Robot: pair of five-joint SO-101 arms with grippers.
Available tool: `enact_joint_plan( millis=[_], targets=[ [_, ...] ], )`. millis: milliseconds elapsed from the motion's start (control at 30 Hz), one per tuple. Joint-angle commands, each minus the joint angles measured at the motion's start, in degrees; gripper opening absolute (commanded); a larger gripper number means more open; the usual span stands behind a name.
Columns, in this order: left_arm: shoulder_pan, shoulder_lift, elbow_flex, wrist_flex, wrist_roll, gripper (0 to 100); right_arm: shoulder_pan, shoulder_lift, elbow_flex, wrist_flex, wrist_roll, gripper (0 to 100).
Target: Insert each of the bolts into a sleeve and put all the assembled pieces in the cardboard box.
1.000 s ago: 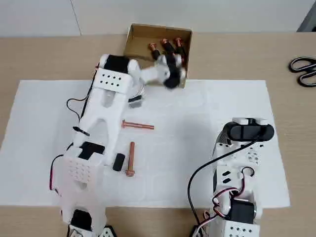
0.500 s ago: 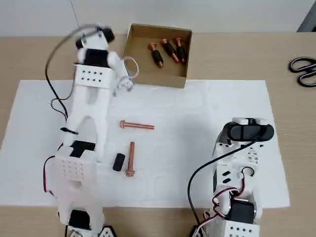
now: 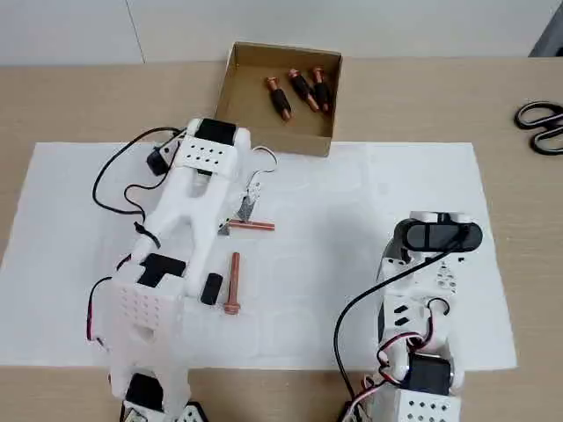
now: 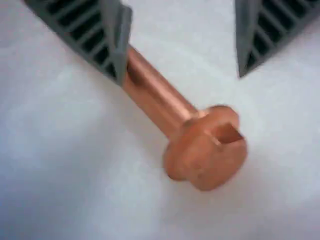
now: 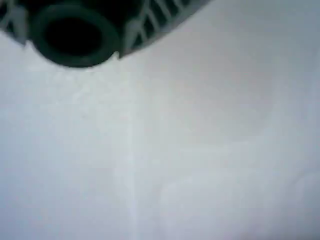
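Sleeve stock: a loose sleeve (image 3: 211,288), black, lies on the white sheet (image 3: 70,229) close by the left arm (image 3: 189,189), with a spare bolt (image 3: 234,283) just beside it. The target bolt (image 4: 182,122) lies flat under the left jaws, which stand wide open astride its shank, one touching it, gripping nothing. Farther on, the cardboard box (image 3: 251,119) holds three assembled pieces (image 3: 302,86). The right jaws are closed on a second sleeve (image 5: 75,35).

Step judged in hand: picking up a bolt. The next move calls for closing squarely on the shank, then lining it up with the held sleeve's bore.
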State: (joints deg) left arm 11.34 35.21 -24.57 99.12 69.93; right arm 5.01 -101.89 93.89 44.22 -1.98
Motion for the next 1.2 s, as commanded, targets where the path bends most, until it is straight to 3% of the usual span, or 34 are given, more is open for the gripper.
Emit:
enact_joint_plan(
  millis=[0, 533, 633, 700, 933, 1167],
  targets=[
    [0.2, -2.6, 0.0, 0.4, 0.7, 14, 0.1, -0.3, -0.8, -0.6, -0.2, 0.5],
    [0.0, 10.3, 0.0, -12.5, 15.4, 14, 0.4, -0.3, -2.1, -0.1, -0.2, 0.5],
    [-0.1, 10.2, -1.5, -12.6, 16.7, 6, 0.5, -0.3, -3.8, 0.0, -0.2, 0.5],
    [-0.1, 9.1, -4.5, -11.5, 16.4, 0, 0.5, -0.3, -4.6, 0.0, -0.2, 0.5],
    [0.0, 4.4, -21.8, -1.5, 16.2, 1, -3.5, -0.3, -4.4, 0.0, -0.1, 0.6],
    [1.7, 1.5, -35.6, 1.1, 1.8, 1, -19.1, -0.3, -2.5, -1.5, -0.1, 0.6]
  ],
)
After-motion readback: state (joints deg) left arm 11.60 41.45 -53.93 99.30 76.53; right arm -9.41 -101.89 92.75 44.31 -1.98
